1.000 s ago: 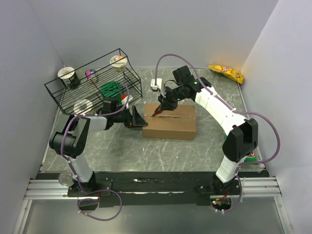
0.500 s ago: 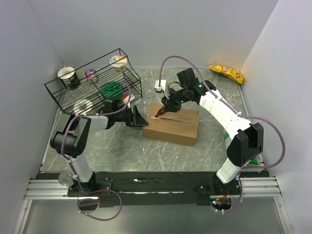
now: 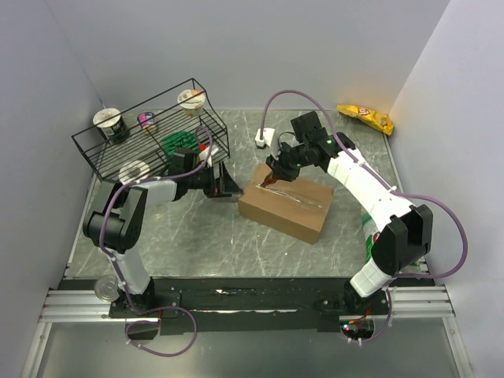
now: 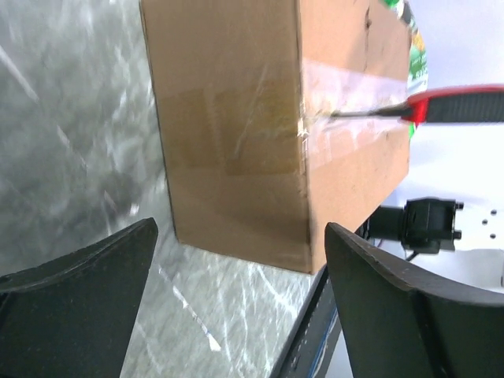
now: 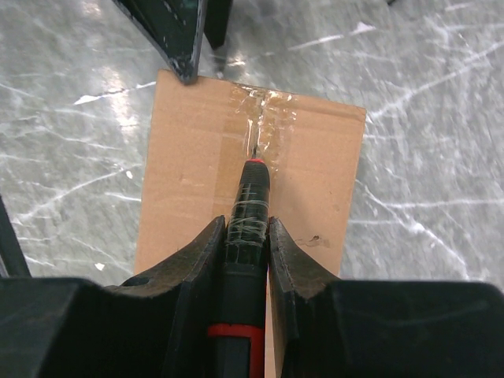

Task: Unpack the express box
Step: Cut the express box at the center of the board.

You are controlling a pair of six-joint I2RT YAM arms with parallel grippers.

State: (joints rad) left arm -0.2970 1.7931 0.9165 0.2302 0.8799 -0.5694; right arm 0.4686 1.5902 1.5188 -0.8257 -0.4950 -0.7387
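Observation:
The express box [image 3: 285, 203] lies mid-table, a brown carton turned at an angle, with clear tape over its centre seam. My right gripper [image 3: 278, 171] is over its far-left end, shut on a black and red cutter [image 5: 252, 197]. The cutter's blade tip rests on the taped seam [image 5: 253, 150] near the box's end edge. In the left wrist view the box's end face [image 4: 228, 134] fills the top and the cutter [image 4: 457, 102] reaches in from the right. My left gripper [image 3: 227, 183] stands open just left of the box, one fingertip against the box's end corner.
A black wire rack [image 3: 150, 138] with several cups and a green item stands at the back left, close behind my left arm. A yellow snack bag [image 3: 365, 118] lies at the back right. The small white block [image 3: 263, 138] behind the box is part of my right arm. A can [image 3: 102, 287] is by the left base.
The box has swung round, its right end coming nearer the front. My right gripper moved right with the cutter on the seam. My left gripper shifted back and opened wider.

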